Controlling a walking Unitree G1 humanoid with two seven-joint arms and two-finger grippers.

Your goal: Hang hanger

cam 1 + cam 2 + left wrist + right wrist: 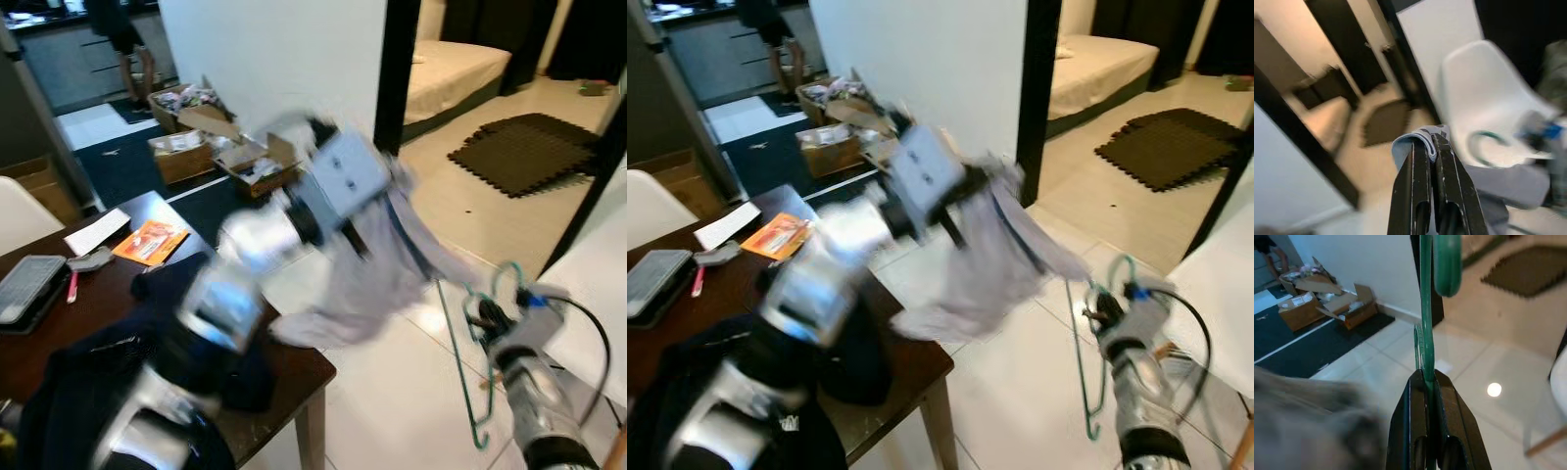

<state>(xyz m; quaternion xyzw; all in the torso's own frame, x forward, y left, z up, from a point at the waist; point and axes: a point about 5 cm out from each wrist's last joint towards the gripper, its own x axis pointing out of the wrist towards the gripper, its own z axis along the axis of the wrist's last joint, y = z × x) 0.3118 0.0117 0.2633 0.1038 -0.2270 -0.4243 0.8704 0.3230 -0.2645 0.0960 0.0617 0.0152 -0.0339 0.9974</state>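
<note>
Tiled floor [392, 392]; right pincer [1428, 377] grips hanger [1425, 308]

My left gripper [392, 186] lifts garment [377, 279] beyond table [294, 367] edge; hanger [470, 362] in right gripper [480, 321], right of garment.

Four views: a head stereo pair and two wrist cameras.
From the head, the dark table [294, 367] at lower left and the tiled floor [392, 392] are looked down on, blurred. Each wrist view is taken close along its own fingers; the green hanger [1426, 323] and cardboard boxes [1327, 298] are shared with the head pair.
</note>
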